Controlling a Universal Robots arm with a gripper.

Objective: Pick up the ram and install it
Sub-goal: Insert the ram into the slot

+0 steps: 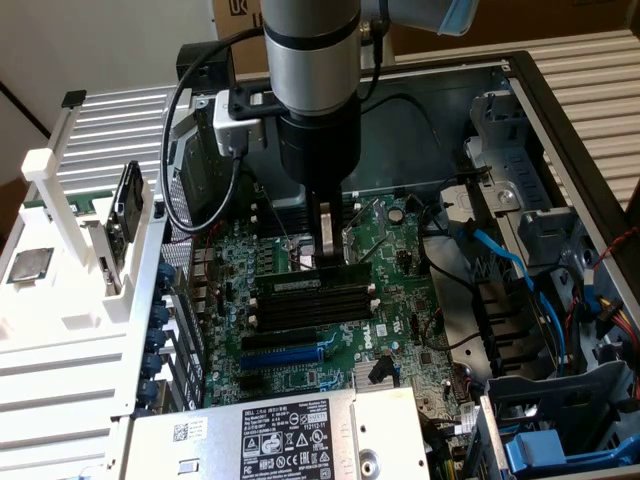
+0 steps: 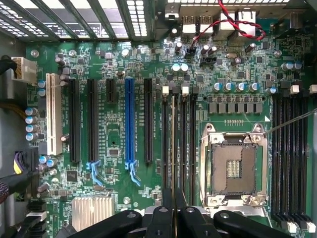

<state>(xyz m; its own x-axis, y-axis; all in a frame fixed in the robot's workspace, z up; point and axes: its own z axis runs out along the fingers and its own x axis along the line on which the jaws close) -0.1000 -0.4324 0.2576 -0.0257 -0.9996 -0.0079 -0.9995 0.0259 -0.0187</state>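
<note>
In the wrist view the ram [image 2: 173, 148] shows edge-on as a thin green strip. It runs in line with the black memory slots [image 2: 184, 144], between two of them. My gripper [image 2: 173, 210] is shut on the strip's near end, its two black fingers [image 2: 161, 218] on either side of it. In the exterior view my gripper [image 1: 330, 255] points straight down into the open computer case. Just below it the ram [image 1: 298, 285], with its white label, is held above the memory slots [image 1: 310, 305].
An empty processor socket [image 2: 233, 168] lies beside the slots, with a second slot bank [image 2: 290, 158] past it. A white rack [image 1: 60, 290] at the exterior view's left carries a square silver chip [image 1: 30, 265]. The power supply [image 1: 290, 435] is in front, and a drive cage with blue cables [image 1: 520, 270] is at the right.
</note>
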